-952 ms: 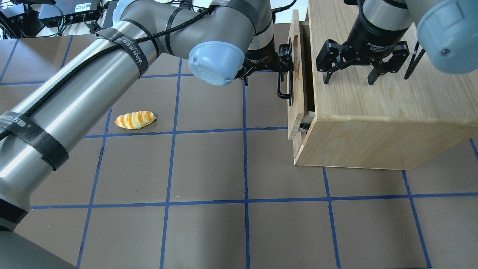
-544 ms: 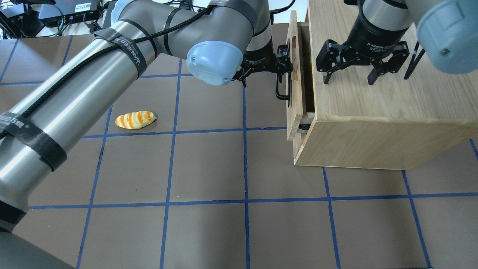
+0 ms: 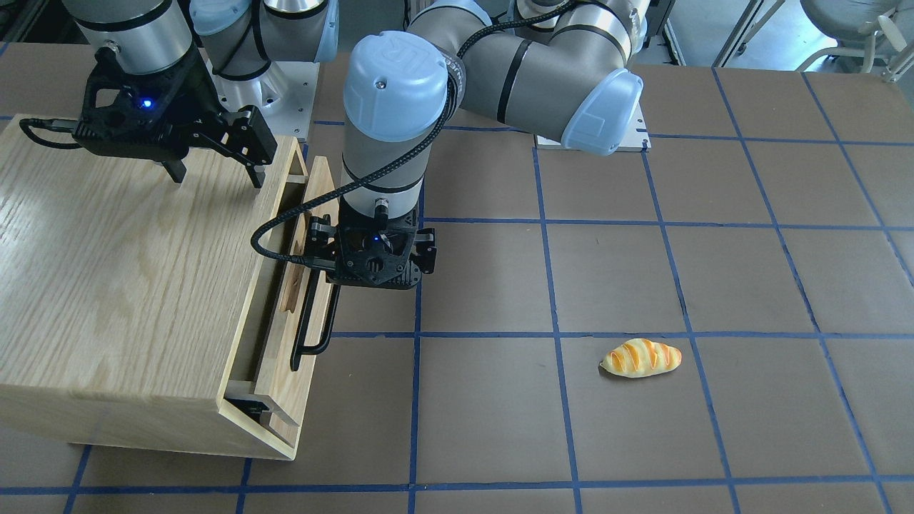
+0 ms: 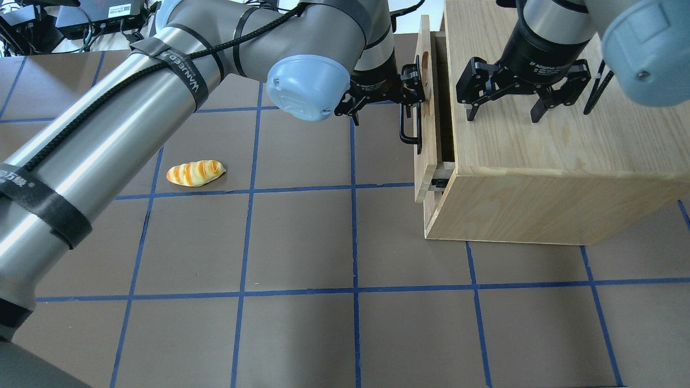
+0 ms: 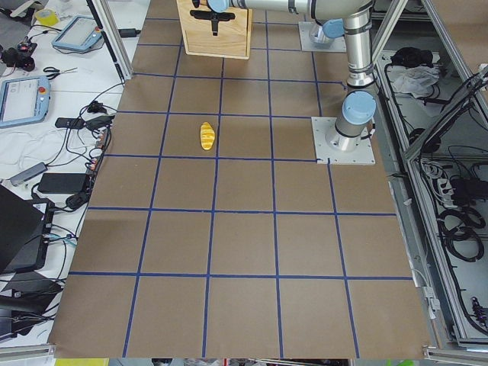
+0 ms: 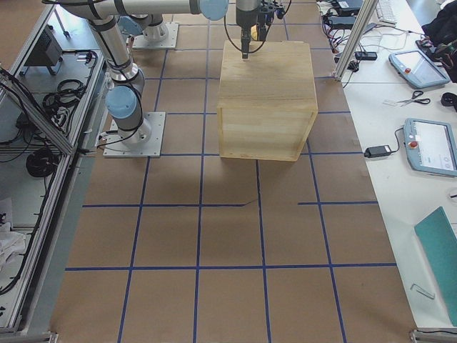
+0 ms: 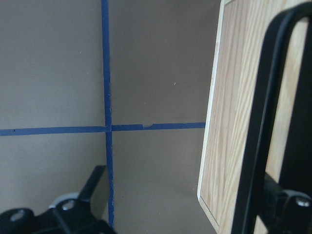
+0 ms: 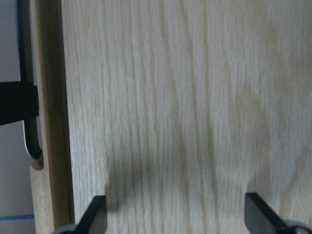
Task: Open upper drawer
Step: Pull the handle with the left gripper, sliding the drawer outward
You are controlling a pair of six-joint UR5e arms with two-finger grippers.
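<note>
The upper drawer [image 4: 429, 137] of the oak cabinet [image 4: 539, 161] stands slightly pulled out, with a dark gap behind its pale front panel [image 3: 316, 196]. Its black bar handle [image 4: 408, 129] [image 3: 308, 328] faces the table's middle. My left gripper [image 4: 380, 98] [image 3: 373, 270] points down, open, with one finger hooked between the handle [image 7: 258, 126] and the panel [image 7: 234, 97]. My right gripper [image 4: 504, 112] [image 3: 214, 173] is open and empty, its fingertips [image 8: 97, 214] at or just above the cabinet top [image 8: 170, 97].
A toy bread loaf [image 4: 195, 173] [image 3: 640, 358] lies on the brown gridded table, well away from the drawer front. A lower handle-less front panel [image 3: 275, 417] sits under the upper drawer. Monitors and cables lie beyond the table's ends.
The drawer front has stayed about where it was, as has my left gripper. The left arm's elbow has shifted slightly. The right gripper has not moved.
</note>
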